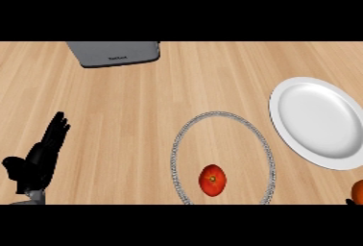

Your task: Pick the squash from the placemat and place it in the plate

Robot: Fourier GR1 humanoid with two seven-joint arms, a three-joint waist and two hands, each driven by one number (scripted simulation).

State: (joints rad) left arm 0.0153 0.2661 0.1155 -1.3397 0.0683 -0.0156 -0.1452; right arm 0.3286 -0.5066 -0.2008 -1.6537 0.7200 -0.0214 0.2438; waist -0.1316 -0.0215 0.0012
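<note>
The left hand (39,156) rests at the lower left edge of the view with its fingers straight and released, grasping nothing and well apart from everything else — by the look of it idle, leaving the work to the other side. Of the right hand only a dark sliver shows at the lower right corner beside something orange (358,191), so whether it is clenched or slack I cannot tell. Outward from there lie one red-orange squash (212,180) low inside one oval placemat (186,132), one bare white plate (318,123) just to its right — a short carry, I judge — and one grey box (114,53) at the far edge.
</note>
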